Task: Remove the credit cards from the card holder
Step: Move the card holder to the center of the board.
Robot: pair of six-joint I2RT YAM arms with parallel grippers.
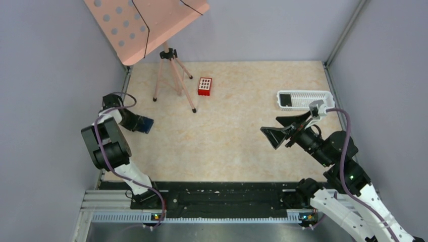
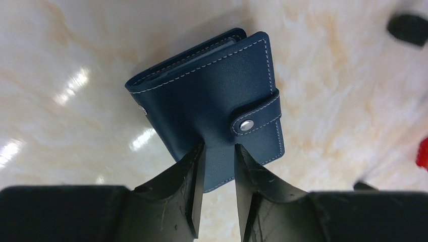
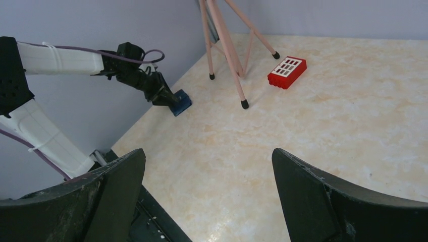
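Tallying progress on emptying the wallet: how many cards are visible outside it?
1: a dark card lies in the white tray, at its left end in the top view. Others may be hidden inside the folded blue wallet at the left gripper.
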